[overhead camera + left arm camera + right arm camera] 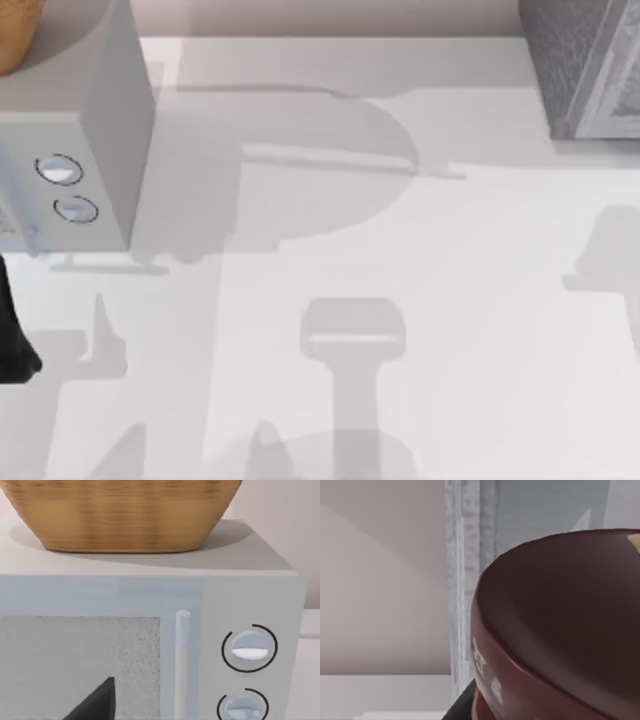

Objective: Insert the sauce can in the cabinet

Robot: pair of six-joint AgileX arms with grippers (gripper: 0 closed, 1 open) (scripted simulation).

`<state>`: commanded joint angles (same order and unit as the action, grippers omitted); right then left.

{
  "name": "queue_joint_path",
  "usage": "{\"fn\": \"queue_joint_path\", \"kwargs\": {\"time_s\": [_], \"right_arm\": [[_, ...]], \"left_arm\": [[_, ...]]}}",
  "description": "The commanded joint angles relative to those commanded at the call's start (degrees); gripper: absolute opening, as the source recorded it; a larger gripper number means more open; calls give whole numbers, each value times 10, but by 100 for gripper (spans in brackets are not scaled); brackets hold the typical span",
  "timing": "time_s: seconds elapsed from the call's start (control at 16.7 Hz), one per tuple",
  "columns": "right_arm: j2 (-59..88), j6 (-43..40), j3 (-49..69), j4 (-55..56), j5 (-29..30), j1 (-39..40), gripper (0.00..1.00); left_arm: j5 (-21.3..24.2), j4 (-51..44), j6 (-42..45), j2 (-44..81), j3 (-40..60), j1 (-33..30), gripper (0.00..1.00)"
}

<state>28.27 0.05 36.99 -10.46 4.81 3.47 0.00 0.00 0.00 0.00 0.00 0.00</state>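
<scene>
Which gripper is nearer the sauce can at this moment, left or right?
Right. The sauce can sits right up against the right wrist camera, by the cabinet. The left arm is at the table's far left, facing the white box.

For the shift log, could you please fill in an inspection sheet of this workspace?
Surface: white table, crossed by shadows.
Job's things: can, dark red lid close to the right wrist camera; cabinet at the table's far right corner.
Clutter: white microwave at far left, two knobs; basket on top of it.
Tools: left tool, a dark tip facing the microwave door; fingers' state unclear.
Cables: nothing seen.
Surroundings: plain pale wall.
</scene>
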Motion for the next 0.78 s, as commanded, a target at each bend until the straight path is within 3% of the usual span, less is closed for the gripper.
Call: {"fn": "queue_joint_path", "kwargs": {"time_s": [0.48, 0.78], "right_arm": [[322, 5, 445, -130, 48, 42, 0], [453, 8, 641, -179, 62, 66, 0]], "left_arm": [[0, 0, 0, 0, 0, 0, 100], [0, 0, 0, 0, 0, 0, 100]]}}
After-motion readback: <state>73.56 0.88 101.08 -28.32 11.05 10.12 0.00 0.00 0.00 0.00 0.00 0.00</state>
